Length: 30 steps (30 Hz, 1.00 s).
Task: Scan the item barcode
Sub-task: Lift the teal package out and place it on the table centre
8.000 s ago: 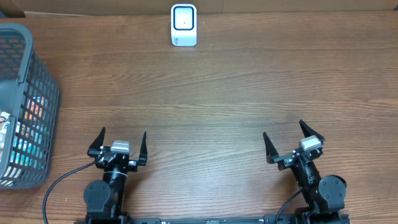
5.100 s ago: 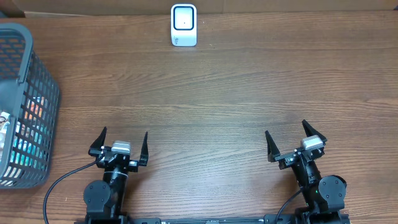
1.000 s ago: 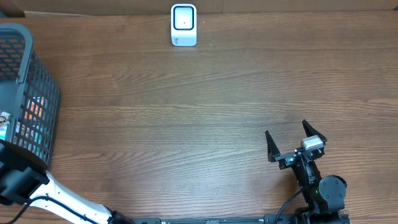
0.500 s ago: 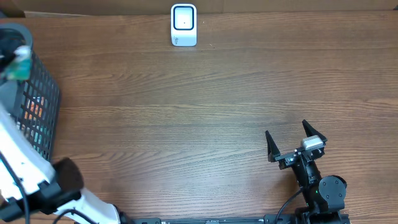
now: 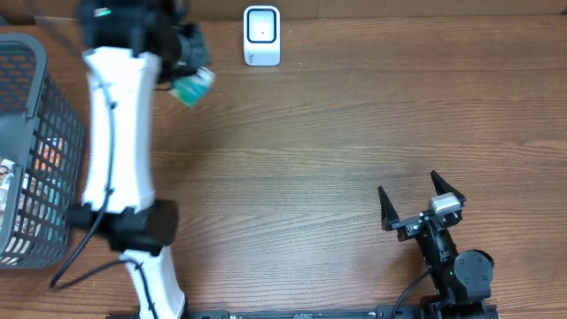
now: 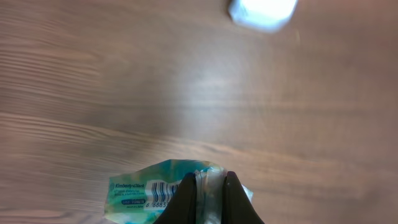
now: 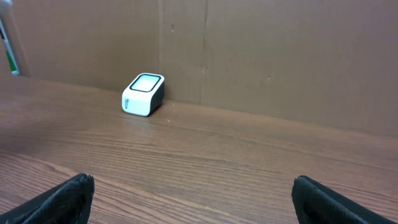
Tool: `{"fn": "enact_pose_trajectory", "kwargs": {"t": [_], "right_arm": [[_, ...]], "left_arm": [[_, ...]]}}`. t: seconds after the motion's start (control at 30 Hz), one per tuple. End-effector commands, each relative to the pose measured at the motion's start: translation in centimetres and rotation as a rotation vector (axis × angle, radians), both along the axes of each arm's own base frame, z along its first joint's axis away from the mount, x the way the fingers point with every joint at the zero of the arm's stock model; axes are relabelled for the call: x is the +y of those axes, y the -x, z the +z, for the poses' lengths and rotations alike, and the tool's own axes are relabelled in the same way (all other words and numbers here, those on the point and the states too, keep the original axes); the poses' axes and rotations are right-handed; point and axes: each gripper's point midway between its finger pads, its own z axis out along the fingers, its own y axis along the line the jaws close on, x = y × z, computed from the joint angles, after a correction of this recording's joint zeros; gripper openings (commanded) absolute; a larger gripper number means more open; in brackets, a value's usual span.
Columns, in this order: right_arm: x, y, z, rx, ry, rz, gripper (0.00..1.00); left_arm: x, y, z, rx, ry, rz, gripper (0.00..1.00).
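Left wrist view: your left gripper (image 6: 208,186) has its fingers (image 6: 186,194) pinched shut on one edge of a teal packet (image 6: 146,190). The jaws stand nearly together with only the thin film between them. The packet hangs to the left of the fingers, and its printed barcode (image 6: 160,188) faces this camera. Blur hides the finer print.

Outward from the grip: bare wood table (image 6: 124,81) lies below. The white scanner (image 6: 261,11) sits at the top edge of this view, ahead and to the right, well apart from the packet.

Overhead view confirms it. The left arm is stretched far across the table, and the packet (image 5: 193,87) is held near the scanner (image 5: 262,35) but off to its left, not over its window. The grey basket (image 5: 53,133) stands at the left edge with other goods inside.

Your right gripper (image 5: 407,184) is parked near its base, jaws spread wide and holding nothing.

Step in hand, as judged: carrying the item to the scanner; the scan is not yet made.

Next move calls for:
- travel right and back, and let the packet go onto the open table in front of the scanner;
- a steady hold until then, because the soft film may droop or fold over the code.
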Motion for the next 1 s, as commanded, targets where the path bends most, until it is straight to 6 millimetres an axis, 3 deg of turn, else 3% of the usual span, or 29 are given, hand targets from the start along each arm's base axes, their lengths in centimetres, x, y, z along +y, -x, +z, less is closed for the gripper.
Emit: {"fn": "enact_pose_trajectory", "kwargs": {"t": [0.0, 0.03, 0.2, 0.4, 0.43, 0.47, 0.5, 0.57, 0.6, 0.67, 0.77, 0.87, 0.93, 0.97], "right_arm": [[0.0, 0.0, -0.3, -0.001, 0.002, -0.003, 1.0], [0.0, 0.0, -0.3, -0.001, 0.002, -0.003, 1.0], [0.0, 0.0, -0.2, -0.001, 0.001, -0.003, 1.0], [0.0, 0.0, -0.2, -0.001, 0.001, -0.004, 1.0], [0.0, 0.0, -0.3, -0.001, 0.002, -0.003, 1.0], [0.0, 0.0, -0.3, -0.001, 0.002, -0.003, 1.0], [0.0, 0.0, -0.3, -0.001, 0.002, -0.003, 1.0], [0.0, 0.0, -0.2, -0.001, 0.001, -0.003, 1.0], [0.0, 0.0, -0.3, -0.001, 0.002, -0.003, 1.0], [0.0, 0.0, -0.2, -0.001, 0.001, -0.003, 1.0], [0.0, 0.0, -0.2, -0.001, 0.001, -0.003, 1.0], [0.0, 0.0, -0.2, -0.001, 0.001, -0.003, 1.0], [0.0, 0.0, -0.2, -0.001, 0.001, -0.003, 1.0], [0.0, 0.0, -0.3, -0.001, 0.002, -0.003, 1.0]], "left_arm": [[-6.7, 0.0, -5.9, 0.154, 0.029, -0.193, 0.04], [-8.9, 0.3, -8.3, 0.215, 0.04, -0.247, 0.04], [-14.5, 1.8, -14.4, 0.369, 0.085, -0.379, 0.04], [-16.8, 3.3, -18.6, 0.462, 0.044, -0.451, 0.04], [-16.9, 3.4, -18.9, 0.467, 0.037, -0.465, 0.21], [-17.0, 3.5, -19.0, 0.466, 0.033, -0.488, 0.48], [-17.0, 3.5, -19.0, 0.465, 0.032, -0.494, 0.61], [-16.8, 3.3, -18.8, 0.457, 0.032, -0.512, 0.75], [-16.6, 3.3, -18.7, 0.455, 0.033, -0.514, 0.77], [-15.7, 3.0, -17.6, 0.44, 0.035, -0.519, 0.77], [-13.5, 1.6, -13.1, 0.329, 0.041, -0.488, 0.73], [-8.9, 0.4, -4.5, 0.113, 0.06, -0.381, 0.72], [-3.2, 0.8, 1.9, -0.05, 0.022, -0.259, 0.74], [-2.1, 0.9, 2.8, -0.073, 0.011, -0.236, 0.75]]}}
